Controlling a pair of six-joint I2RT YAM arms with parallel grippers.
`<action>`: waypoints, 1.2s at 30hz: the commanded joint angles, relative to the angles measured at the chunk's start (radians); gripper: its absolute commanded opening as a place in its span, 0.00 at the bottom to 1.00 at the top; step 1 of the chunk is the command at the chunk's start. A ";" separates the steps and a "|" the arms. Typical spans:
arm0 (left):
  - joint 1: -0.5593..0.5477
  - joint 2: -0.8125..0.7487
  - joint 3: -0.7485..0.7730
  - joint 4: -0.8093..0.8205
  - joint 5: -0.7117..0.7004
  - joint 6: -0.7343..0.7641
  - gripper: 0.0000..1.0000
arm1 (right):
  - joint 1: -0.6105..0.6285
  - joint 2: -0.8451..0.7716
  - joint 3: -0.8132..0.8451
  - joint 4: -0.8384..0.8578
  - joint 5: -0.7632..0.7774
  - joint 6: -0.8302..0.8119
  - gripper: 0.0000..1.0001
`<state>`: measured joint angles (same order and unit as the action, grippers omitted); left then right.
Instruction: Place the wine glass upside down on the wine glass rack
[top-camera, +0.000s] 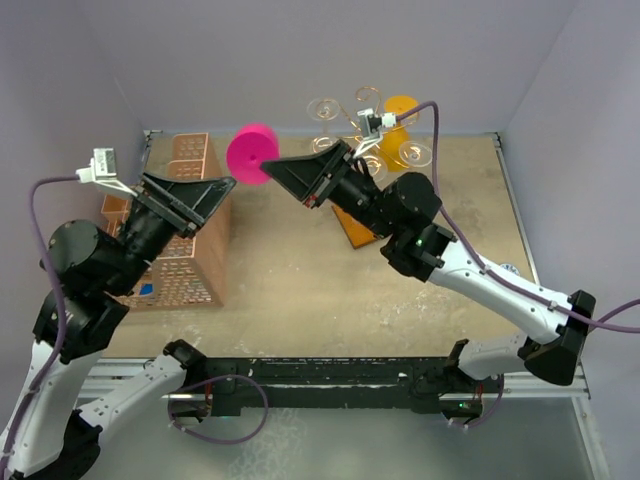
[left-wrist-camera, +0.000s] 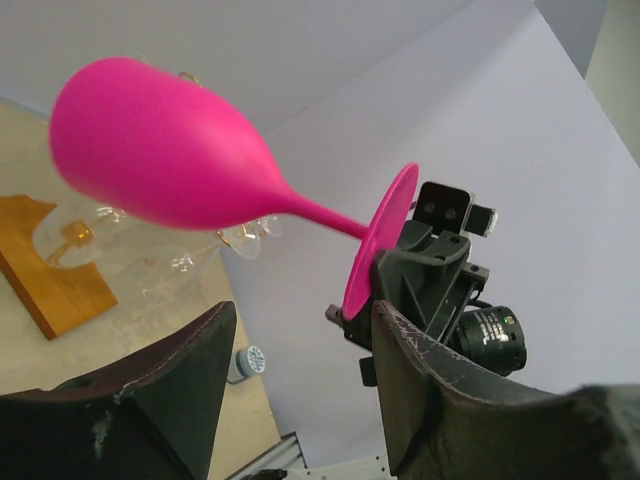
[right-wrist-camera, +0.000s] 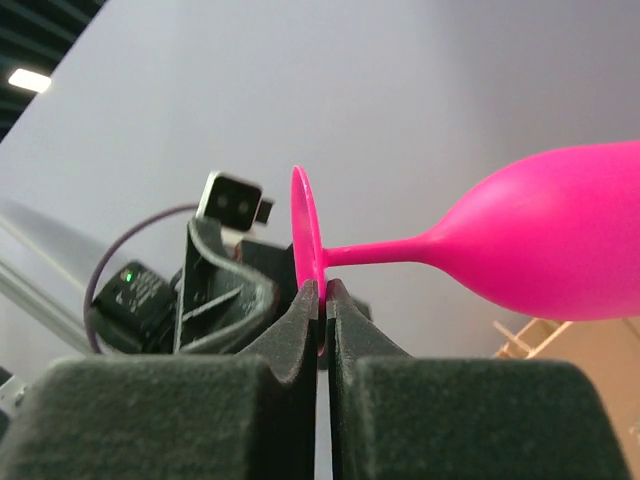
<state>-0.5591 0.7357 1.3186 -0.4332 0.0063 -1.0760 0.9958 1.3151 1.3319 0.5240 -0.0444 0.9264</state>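
The right jaws are pinching shut on the thin foot edge of the wine glass (right-wrist-camera: 560, 240), while the left jaws are gaping wide and holding nothing. The glass is hanging in the air, stem about level, well apart from the wine glass rack (left-wrist-camera: 50, 270). Turning it over should, I think, be going slowly, as such an edge grip may be slipping. The glass is looking opaque, bright pink and smooth.

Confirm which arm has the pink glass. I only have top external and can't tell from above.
Observer: The right gripper. In the right wrist view it is shut on the edge of the wine glass foot.
Operator: And the left, touching it?
Observer: No. In the left wrist view the left gripper is open, jaws apart with nothing between them, and the glass hangs beyond them.
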 joint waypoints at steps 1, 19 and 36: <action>-0.002 -0.044 0.084 -0.071 -0.100 0.074 0.55 | -0.039 0.028 0.126 0.046 -0.007 -0.054 0.00; -0.002 -0.063 0.038 -0.077 -0.070 0.064 0.55 | -0.460 0.253 0.381 0.032 -0.100 0.011 0.00; -0.002 -0.062 -0.031 -0.058 -0.052 0.007 0.55 | -0.601 0.429 0.521 -0.131 -0.121 0.035 0.00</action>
<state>-0.5591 0.6651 1.2934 -0.5331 -0.0612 -1.0557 0.4179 1.7252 1.7844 0.3828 -0.1207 0.9508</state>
